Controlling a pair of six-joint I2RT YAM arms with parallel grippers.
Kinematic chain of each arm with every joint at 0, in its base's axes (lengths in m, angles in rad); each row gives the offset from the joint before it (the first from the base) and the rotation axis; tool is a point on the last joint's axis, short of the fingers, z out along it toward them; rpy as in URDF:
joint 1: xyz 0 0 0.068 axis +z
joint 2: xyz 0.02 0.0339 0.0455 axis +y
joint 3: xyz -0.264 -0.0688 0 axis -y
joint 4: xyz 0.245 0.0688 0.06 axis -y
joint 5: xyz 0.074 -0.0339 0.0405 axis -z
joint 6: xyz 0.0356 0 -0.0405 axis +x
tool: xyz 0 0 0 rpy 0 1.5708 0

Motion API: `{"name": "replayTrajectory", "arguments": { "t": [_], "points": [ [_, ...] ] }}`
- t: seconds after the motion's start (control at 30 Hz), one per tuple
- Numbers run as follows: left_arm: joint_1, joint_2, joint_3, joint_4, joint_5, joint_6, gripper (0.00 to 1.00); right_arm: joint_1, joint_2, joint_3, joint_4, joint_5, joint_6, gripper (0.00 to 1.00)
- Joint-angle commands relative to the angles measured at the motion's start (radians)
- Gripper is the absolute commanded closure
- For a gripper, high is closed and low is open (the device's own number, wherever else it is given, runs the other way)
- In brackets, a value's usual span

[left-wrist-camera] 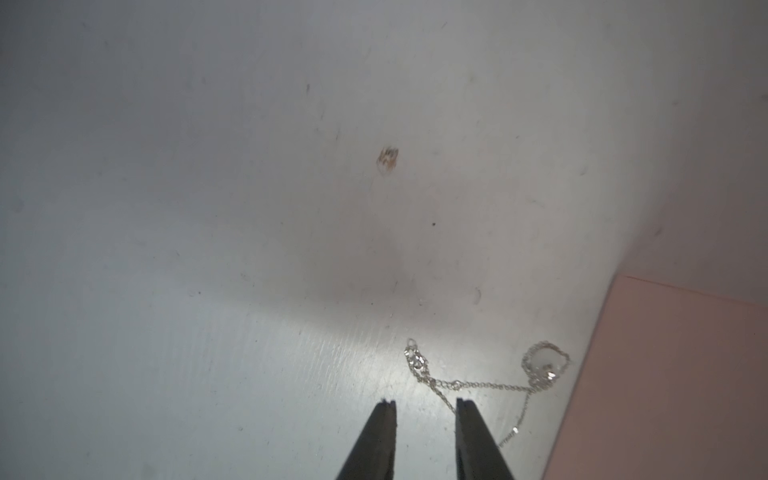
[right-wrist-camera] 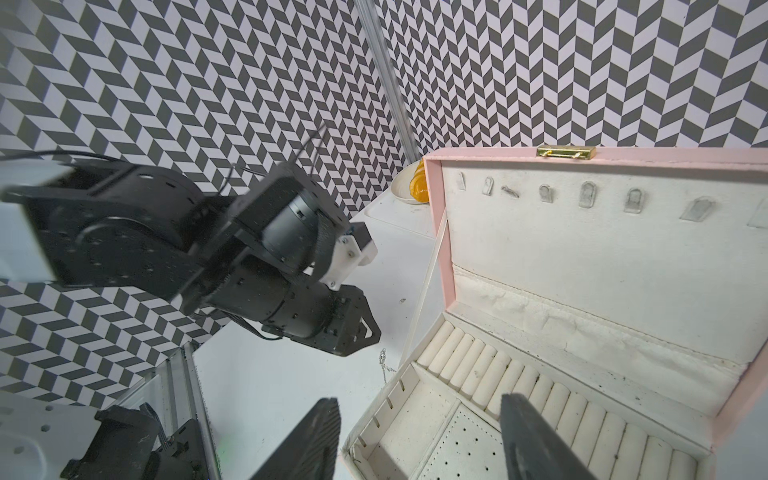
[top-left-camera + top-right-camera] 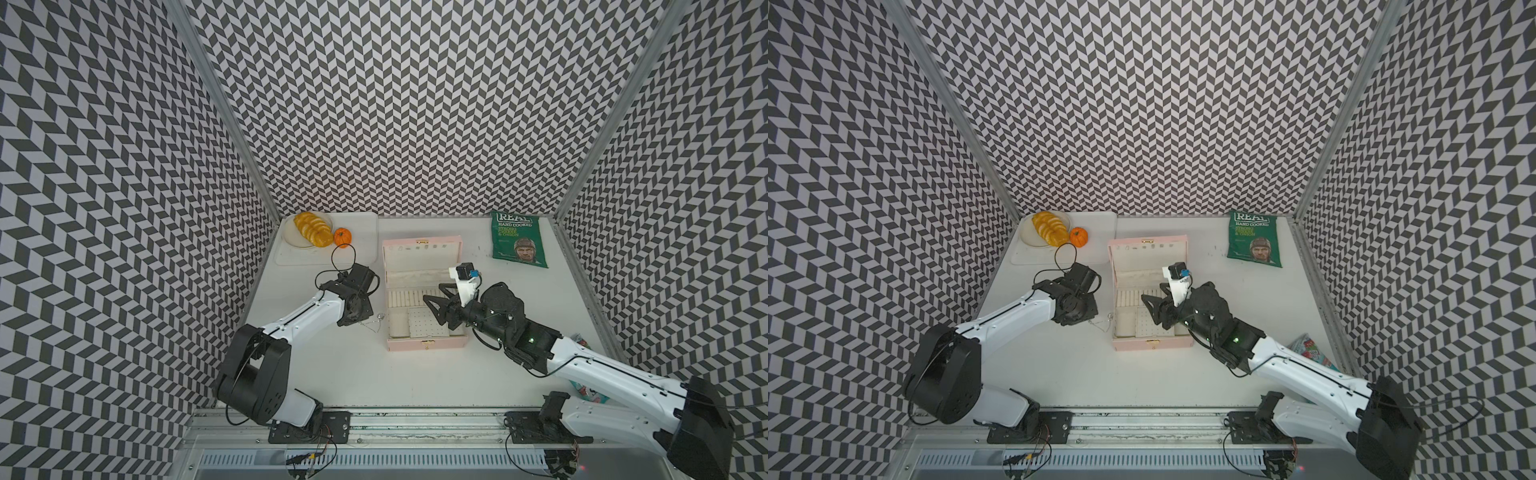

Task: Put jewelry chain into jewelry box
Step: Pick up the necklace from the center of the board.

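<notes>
The jewelry chain (image 1: pixel 478 384) is a thin silver strand lying loose on the white table, close to the left wall of the jewelry box (image 3: pixel 428 344). It also shows in both top views (image 3: pixel 374 323) (image 3: pixel 1105 321) and in the right wrist view (image 2: pixel 384 365). The pale pink jewelry box (image 3: pixel 1152 344) (image 2: pixel 540 257) stands open, lid upright. My left gripper (image 1: pixel 424 401) points down at the table, open, with only table between its fingers; the chain runs beside one fingertip (image 1: pixel 463 405). My right gripper (image 2: pixel 417 399) (image 3: pixel 432 301) hovers open over the middle of the box, holding nothing.
A white tray (image 3: pixel 365 253) at the back left carries a plate with a loaf of bread and a small orange fruit (image 3: pixel 343 237). A green crisp bag (image 3: pixel 517 239) lies at the back right. A colourful packet (image 3: pixel 1308 347) sits by the right wall.
</notes>
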Motion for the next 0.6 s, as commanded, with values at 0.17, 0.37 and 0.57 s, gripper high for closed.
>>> {"name": "replayTrajectory", "arguments": {
  "t": [0.17,0.37,0.57],
  "points": [
    [0.032,0.073,-0.034,0.091,0.014,0.012,0.71,-0.004,-0.05,-0.01,0.033,0.043,-0.006,0.33],
    [0.034,0.12,-0.019,0.118,0.029,0.008,0.71,-0.004,-0.046,-0.01,0.035,0.043,-0.007,0.33],
    [0.034,0.134,-0.026,0.116,0.032,0.012,0.72,-0.004,-0.041,-0.012,0.036,0.042,-0.008,0.33]
  ]
}}
